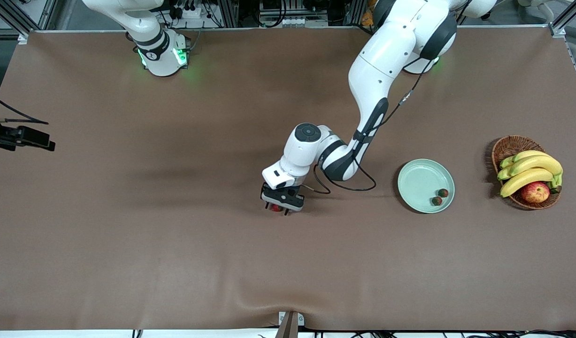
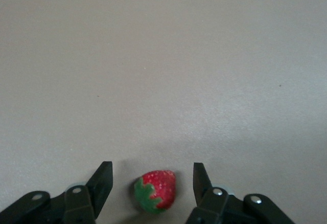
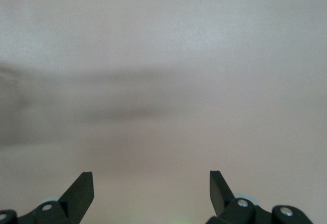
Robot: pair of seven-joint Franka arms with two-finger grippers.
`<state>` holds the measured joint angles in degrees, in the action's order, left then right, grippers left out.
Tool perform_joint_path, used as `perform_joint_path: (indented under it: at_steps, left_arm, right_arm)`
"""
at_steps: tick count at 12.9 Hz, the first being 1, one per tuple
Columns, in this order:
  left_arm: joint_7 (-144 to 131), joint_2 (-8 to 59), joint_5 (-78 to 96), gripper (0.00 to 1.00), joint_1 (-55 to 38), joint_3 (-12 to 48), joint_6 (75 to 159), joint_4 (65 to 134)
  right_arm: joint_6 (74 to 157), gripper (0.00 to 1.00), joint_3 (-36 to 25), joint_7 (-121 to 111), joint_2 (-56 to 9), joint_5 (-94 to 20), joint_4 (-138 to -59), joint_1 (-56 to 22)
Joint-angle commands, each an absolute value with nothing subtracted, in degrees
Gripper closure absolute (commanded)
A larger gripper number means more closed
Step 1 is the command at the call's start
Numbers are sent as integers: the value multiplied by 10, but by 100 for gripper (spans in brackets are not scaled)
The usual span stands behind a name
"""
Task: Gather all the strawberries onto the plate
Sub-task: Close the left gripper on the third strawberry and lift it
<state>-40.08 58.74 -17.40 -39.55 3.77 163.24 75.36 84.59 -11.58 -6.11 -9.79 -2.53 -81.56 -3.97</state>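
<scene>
**Last berry bracketed, grip not yet made**

Straddling the third strawberry (image 2: 156, 191), the left gripper (image 2: 152, 183) is down at the table (image 1: 128, 234) near its middle, somewhat toward the front edge. Its fingers (image 2: 102, 180) stand on either side of the berry with visible gaps, so they are spread and pinch nothing. The berry lies on its side, leafy top to one finger, which suits a squeeze across its length. Two strawberries (image 1: 440, 196) already rest in the plate (image 1: 419, 178), close to its rim, toward the left arm's end of the table beside the basket (image 1: 508, 145) of bananas (image 1: 527, 171) and an apple (image 1: 535, 192). The right gripper (image 3: 152, 183) waits, fingers spread wide over bare table.
</scene>
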Motion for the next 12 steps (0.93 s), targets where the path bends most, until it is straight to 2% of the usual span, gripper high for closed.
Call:
perform_joint_path:
  at_steps: [1,2,3,5,9,12]
  left_arm:
    - [-393,606,-171,32,-419,9,1648,733]
    - [-393,606,-171,38,-420,9,1648,734]
    - [-392,607,-171,51,-420,9,1648,734]
    - [-395,606,-170,98,-420,10,1648,734]
    - [-397,578,-173,100,-411,10,1647,750]
    - [-391,484,-176,100,-368,13,1646,854]
  right_arm:
    - [846,0,-106,-63,-84,-13,-824,-33]
    - [845,0,-106,-63,-83,-13,-824,-33]
    - [845,0,-106,-63,-83,-13,-825,-33]
    - [845,0,-106,-63,-83,-13,-825,-33]
    - [845,0,-106,-64,-83,-13,-824,-33]
    - [845,0,-107,-64,-79,-12,-821,-33]
